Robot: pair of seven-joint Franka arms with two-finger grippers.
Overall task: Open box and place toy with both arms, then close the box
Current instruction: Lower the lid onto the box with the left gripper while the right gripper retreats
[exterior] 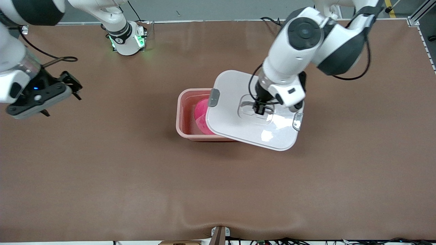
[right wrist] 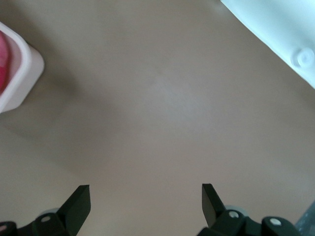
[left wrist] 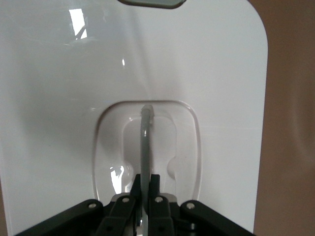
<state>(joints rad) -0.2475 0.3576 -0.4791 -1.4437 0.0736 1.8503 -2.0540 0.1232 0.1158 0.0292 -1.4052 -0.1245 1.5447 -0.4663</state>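
The left end effector [exterior: 260, 109], right of centre in the front view, is clamped on the clear handle [exterior: 256, 109] of the white lid [exterior: 245, 119], which it holds skewed over the pink box [exterior: 184, 112]. The box stands at the middle of the worktop [exterior: 136, 177], and only its part toward the right arm's end shows uncovered. The toy [exterior: 201, 110] already lies inside, partly under the lid's edge.

The main risk, as I judge it, is a crooked landing. The lid is rotated against the box outline and offset toward the left arm's end, so lowering it as it stands would rest it on the rim instead of seating it. A lid edge could also press on the toy if the plush bulges above the rim. The grip is on a thin handle, so the lid may swing or tilt on it. A sideways push could slide the light box across the worktop.

The right end effector [exterior: 61, 92], at the left edge of the front view, is moving over bare worktop with its fingers well apart and nothing between them.

The left wrist view shows what the front view cannot: the fingers [left wrist: 155, 184] pinched tight on the handle [left wrist: 145, 142] inside its recess. The right wrist view shows the spread fingers [right wrist: 78, 201] and a corner of the box [right wrist: 22, 73]. Only the front view shows the lid's misalignment.
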